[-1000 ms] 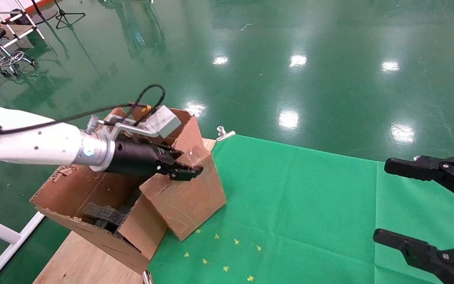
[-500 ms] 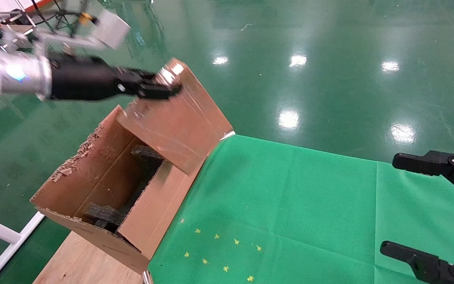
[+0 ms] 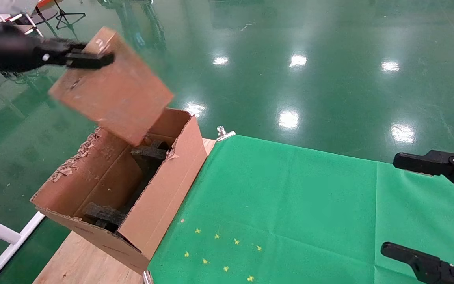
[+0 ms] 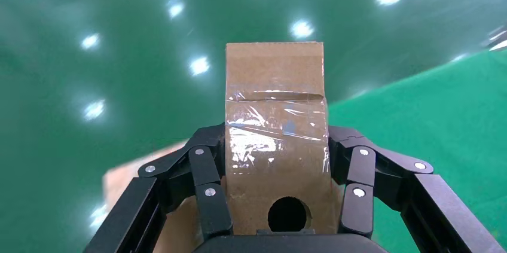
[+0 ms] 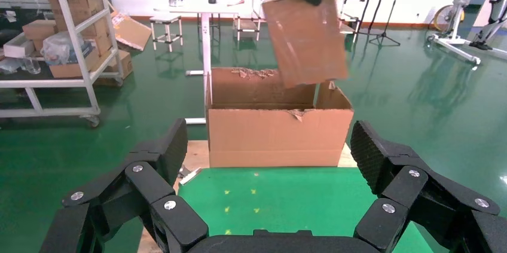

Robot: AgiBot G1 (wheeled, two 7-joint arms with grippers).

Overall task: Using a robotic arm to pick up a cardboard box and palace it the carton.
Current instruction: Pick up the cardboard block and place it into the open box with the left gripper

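The cardboard box (image 3: pixel 110 85), plain brown and scuffed, hangs tilted in the air above the far end of the carton (image 3: pixel 160 205). My left gripper (image 3: pixel 91 59) is shut on the box's upper edge at the top left of the head view. In the left wrist view the taped box (image 4: pixel 276 103) sits clamped between both fingers of the left gripper (image 4: pixel 276 140). The carton stands open, with torn flaps and black foam pieces (image 3: pixel 105 215) inside. My right gripper (image 3: pixel 390 205) stays open and empty at the right edge, far from the carton.
The carton sits on a wooden tabletop (image 3: pixel 81 260) at the left end of a green cloth (image 3: pixel 290 205) with small yellow marks (image 3: pixel 219 252). A metal clip (image 3: pixel 224 134) holds the cloth's far corner. Shelves (image 5: pixel 60 43) and tables stand on the green floor beyond.
My left gripper lifted the box off the green cloth beside the carton and carried it up and to the left, over the carton. The right gripper barely shifted.
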